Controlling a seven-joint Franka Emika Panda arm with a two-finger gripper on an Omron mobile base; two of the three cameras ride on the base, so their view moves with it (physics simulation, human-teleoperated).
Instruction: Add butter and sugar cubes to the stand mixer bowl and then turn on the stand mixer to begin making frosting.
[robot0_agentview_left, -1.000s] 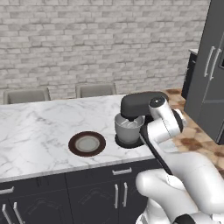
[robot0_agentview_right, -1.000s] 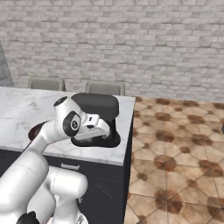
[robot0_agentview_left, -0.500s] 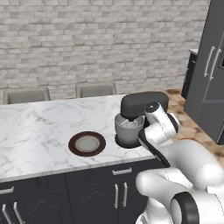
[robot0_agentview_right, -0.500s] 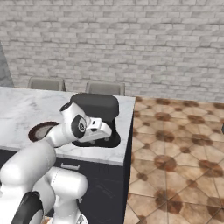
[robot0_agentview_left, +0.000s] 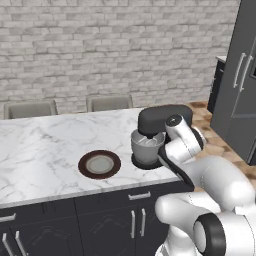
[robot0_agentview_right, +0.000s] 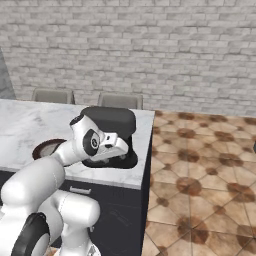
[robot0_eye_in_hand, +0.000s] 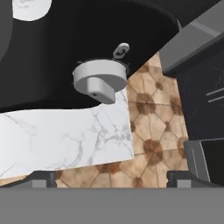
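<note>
Now the bent arm's end effector (robot0_eye_in_hand: 111, 179) gapes beside the stand mixer (robot0_agentview_left: 162, 120).

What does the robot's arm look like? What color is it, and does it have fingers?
The arm is glossy white, built from fat rounded segments with dark grey or black rings at the joints. A round dark disc marks the wrist. At the end sits a white gripper with two small dark grey jaws, not real fingers. No loose cables show.
</note>
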